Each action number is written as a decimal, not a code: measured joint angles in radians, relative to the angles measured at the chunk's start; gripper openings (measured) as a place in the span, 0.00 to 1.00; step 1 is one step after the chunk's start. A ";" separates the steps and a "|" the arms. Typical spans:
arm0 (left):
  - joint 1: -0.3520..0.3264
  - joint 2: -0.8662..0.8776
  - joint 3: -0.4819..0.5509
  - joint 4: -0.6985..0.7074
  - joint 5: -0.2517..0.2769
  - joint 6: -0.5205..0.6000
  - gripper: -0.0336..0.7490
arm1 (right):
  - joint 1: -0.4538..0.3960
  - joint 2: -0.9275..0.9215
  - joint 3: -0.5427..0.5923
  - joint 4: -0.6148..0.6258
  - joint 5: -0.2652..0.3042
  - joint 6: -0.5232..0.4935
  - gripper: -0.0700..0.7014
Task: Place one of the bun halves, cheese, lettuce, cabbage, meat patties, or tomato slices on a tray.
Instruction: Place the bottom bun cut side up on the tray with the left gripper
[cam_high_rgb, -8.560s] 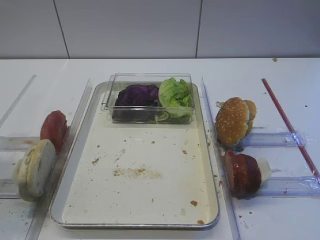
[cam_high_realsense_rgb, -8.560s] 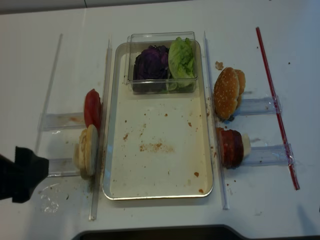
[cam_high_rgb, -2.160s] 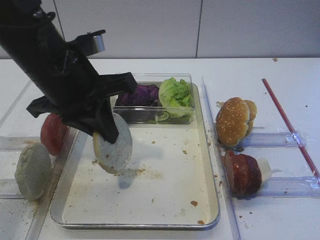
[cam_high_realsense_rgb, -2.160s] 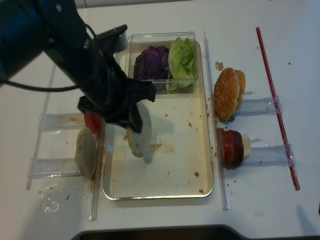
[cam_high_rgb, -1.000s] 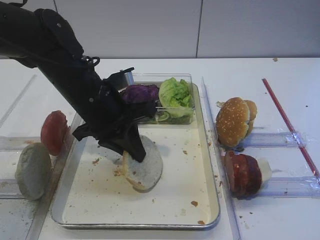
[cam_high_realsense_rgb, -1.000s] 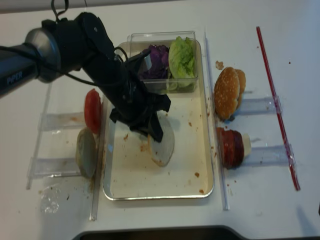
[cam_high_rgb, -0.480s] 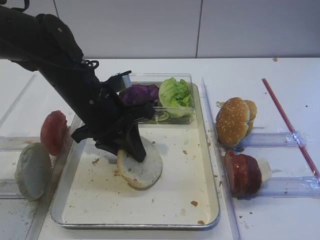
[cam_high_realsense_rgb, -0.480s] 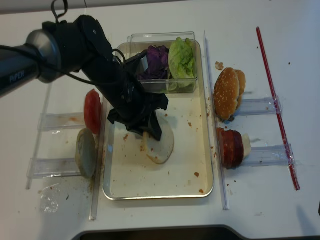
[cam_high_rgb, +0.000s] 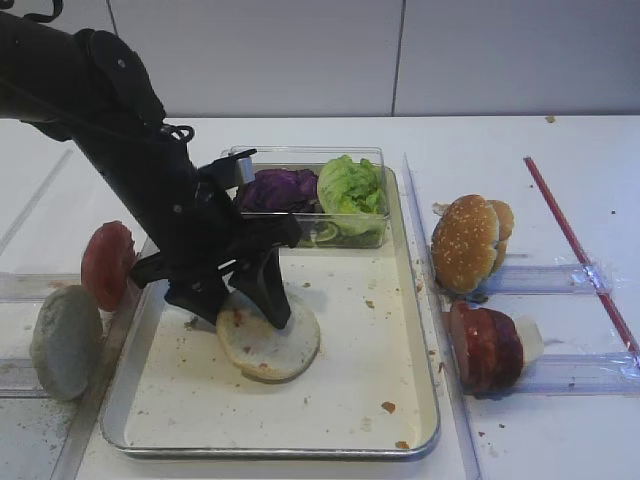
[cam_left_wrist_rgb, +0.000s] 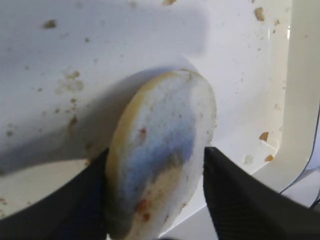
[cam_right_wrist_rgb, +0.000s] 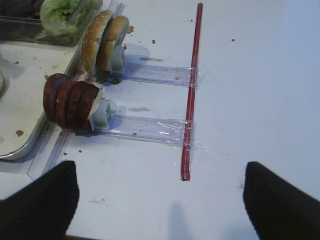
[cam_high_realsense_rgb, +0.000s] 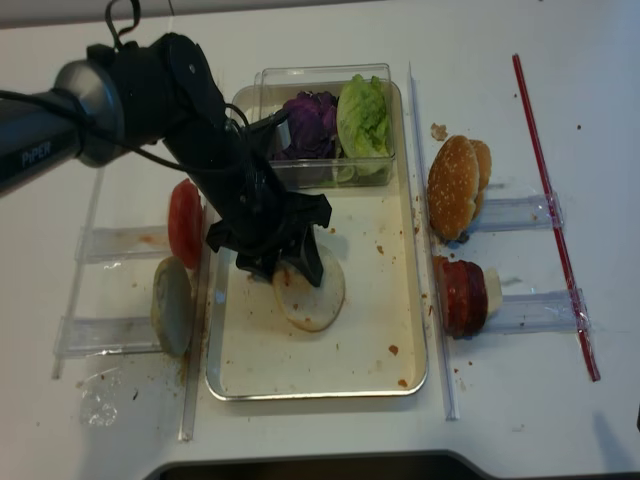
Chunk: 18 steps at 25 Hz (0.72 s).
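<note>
Bun half (cam_high_rgb: 268, 345) lay tilted on the tray (cam_high_rgb: 350, 400), cut side up. We saw our left gripper (cam_high_rgb: 240, 300) straddling it, fingers parted, while our right gripper's (cam_right_wrist_rgb: 150, 200) fingers stood wide apart over the table.

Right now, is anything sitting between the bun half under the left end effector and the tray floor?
Yes, one of its fingers is. The bun half lies tilted on the tray, cut face up, with only crumbs around it. The left end effector stands open astride it.
</note>
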 joint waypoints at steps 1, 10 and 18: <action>0.000 0.000 0.000 0.000 0.005 0.000 0.54 | 0.000 0.000 0.000 0.000 0.000 0.000 0.99; 0.000 0.000 -0.073 0.089 0.092 -0.127 0.56 | 0.000 0.000 0.000 0.000 0.002 0.000 0.99; 0.000 0.000 -0.159 0.213 0.122 -0.210 0.56 | 0.000 0.000 0.000 0.000 0.002 0.000 0.99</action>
